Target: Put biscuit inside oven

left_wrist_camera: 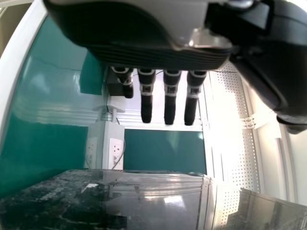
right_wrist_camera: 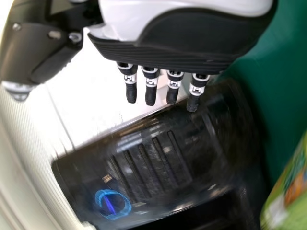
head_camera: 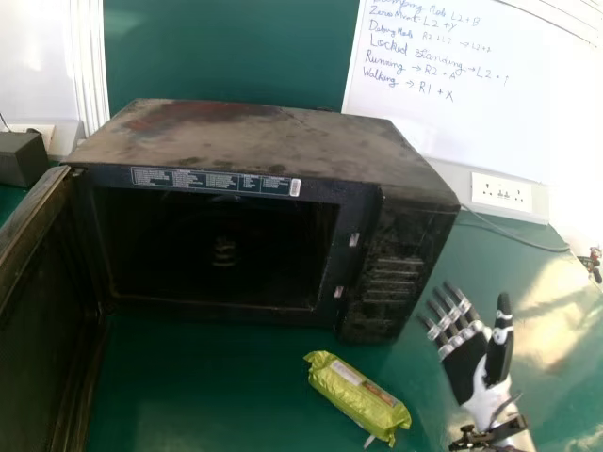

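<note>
My right hand (head_camera: 468,360) is at the right of the head view, fingers straight, to the right of the biscuit packet and holding nothing. The green biscuit packet (head_camera: 356,395) lies on the table in front of the oven (head_camera: 407,273), whose door (head_camera: 42,311) stands wide at the left. In the right wrist view my right hand (right_wrist_camera: 182,40) has its fingers extended, with the oven's control panel (right_wrist_camera: 148,163) and part of the packet (right_wrist_camera: 290,191) beyond. The left wrist view has my left hand (left_wrist_camera: 144,48) with straight fingers, nothing in them.
The green table (head_camera: 207,395) carries the oven. Behind it are a whiteboard (head_camera: 471,104) and a wall socket (head_camera: 502,194) with a cable running to the right. A dark box (head_camera: 21,158) stands at the far left.
</note>
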`<act>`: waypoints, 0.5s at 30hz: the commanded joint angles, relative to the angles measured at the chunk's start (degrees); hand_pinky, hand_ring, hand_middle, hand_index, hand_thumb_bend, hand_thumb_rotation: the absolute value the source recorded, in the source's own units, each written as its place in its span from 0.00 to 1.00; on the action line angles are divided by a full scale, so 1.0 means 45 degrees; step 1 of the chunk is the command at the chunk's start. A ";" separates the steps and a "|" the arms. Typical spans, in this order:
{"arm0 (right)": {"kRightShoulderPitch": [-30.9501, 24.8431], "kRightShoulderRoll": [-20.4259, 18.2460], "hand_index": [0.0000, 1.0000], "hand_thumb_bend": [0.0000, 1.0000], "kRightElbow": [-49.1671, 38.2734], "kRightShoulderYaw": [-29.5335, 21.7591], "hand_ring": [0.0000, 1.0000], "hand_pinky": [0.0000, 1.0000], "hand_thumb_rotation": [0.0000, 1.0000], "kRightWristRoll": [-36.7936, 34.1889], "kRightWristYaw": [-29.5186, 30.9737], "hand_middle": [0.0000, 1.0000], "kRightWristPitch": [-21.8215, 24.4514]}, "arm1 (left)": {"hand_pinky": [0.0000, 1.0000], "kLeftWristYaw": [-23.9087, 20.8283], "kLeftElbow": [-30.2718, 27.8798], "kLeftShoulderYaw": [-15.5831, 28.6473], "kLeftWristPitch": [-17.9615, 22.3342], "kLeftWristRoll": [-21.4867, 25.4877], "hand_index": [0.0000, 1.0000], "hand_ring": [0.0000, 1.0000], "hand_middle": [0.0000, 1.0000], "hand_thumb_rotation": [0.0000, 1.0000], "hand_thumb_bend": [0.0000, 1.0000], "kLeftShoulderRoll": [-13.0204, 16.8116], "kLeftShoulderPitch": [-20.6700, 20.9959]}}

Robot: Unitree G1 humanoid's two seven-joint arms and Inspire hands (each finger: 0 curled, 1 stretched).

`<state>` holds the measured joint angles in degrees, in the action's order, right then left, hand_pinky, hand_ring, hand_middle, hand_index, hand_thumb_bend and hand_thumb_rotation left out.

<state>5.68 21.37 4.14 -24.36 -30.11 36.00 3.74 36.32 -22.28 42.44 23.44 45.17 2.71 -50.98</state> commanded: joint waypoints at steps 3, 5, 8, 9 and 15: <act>0.0089 0.0643 1.00 1.00 0.0132 0.0392 1.00 0.95 0.90 0.1681 0.0407 1.00 -0.2593 | 0.85 -0.0027 -0.0104 0.0050 0.0117 -0.0180 0.83 0.82 0.85 0.66 0.95 -0.0043 -0.0130; 0.0093 0.1014 1.00 1.00 0.0070 0.0528 1.00 0.94 0.90 0.2224 0.0406 1.00 -0.3064 | 0.79 0.0012 -0.0089 0.0036 0.0116 -0.0147 0.82 0.81 0.84 0.63 0.99 -0.0037 -0.0120; 0.0029 0.1576 1.00 1.00 -0.0217 0.0696 1.00 0.95 0.90 0.2880 0.0366 1.00 -0.3415 | 0.76 -0.0024 -0.0079 0.0032 0.0127 -0.0197 0.82 0.82 0.86 0.57 1.00 -0.0050 -0.0108; -0.0007 0.1773 1.00 1.00 -0.0286 0.0748 1.00 0.95 0.90 0.3214 0.0312 1.00 -0.3661 | 0.77 -0.0031 -0.0059 0.0043 0.0154 -0.0240 0.83 0.83 0.86 0.55 1.00 -0.0047 -0.0096; -0.0348 0.2738 1.00 1.00 -0.0738 0.0981 1.00 0.95 0.90 0.5485 -0.0322 1.00 -0.5530 | 0.75 -0.0038 -0.0088 0.0040 0.0143 -0.0191 0.84 0.81 0.84 0.60 1.00 -0.0053 -0.0085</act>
<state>5.09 32.42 2.23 -20.30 -6.91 35.34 -19.63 36.30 -22.31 42.44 23.69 44.54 2.59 -51.00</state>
